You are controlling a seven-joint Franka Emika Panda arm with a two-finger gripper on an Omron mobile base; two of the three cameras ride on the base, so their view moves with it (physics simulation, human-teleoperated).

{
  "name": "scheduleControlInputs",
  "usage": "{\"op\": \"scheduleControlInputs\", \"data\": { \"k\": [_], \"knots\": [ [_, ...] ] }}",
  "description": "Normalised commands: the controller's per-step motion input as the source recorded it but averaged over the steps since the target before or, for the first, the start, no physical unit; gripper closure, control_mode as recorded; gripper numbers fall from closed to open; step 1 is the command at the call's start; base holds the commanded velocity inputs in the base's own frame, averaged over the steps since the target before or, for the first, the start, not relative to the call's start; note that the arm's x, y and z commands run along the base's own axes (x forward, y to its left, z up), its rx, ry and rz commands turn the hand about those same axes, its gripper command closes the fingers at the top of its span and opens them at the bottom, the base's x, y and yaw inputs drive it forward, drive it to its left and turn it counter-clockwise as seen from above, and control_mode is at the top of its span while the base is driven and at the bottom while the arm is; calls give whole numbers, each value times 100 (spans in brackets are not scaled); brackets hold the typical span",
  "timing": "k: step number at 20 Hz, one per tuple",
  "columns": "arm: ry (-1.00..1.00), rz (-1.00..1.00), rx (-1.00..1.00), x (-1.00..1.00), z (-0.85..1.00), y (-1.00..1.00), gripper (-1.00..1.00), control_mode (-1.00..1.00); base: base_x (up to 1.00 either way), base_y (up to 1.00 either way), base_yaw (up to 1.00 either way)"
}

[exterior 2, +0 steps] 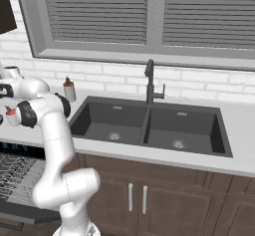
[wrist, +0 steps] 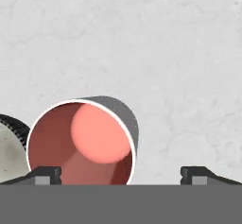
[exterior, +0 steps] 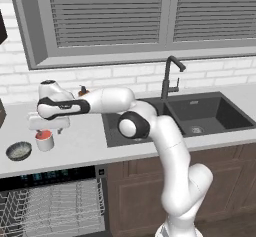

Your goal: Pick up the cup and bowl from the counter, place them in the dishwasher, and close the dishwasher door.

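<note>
Jaws (wrist: pixel 121 175) hanging wide open, empty; the upright cup (wrist: pixel 81 142) is sitting off-centre, probably nearer one fingertip (wrist: pixel 45 175).

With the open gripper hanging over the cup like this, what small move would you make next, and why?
Probably shift the gripper sideways toward the cup before lowering. In the hand view the cup sits off-centre, beside one finger, not midway between the open jaws. The bowl stands close by on the counter, so keep it clear.
</note>
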Motion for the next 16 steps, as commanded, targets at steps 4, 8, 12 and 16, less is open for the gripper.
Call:
{"op": "scheduleControlInputs", "data": {
  "k": [4,8,12,16],
  "knots": [
    [0,0,2,30,-22,0,-100,-100,0,0,0],
    [6,0,0,0,-33,0,-100,-100,0,0,0],
    [3,0,0,0,-39,0,-100,-100,0,0,0],
    [6,0,0,0,-10,0,-100,-100,0,0,0]
  ]
}}
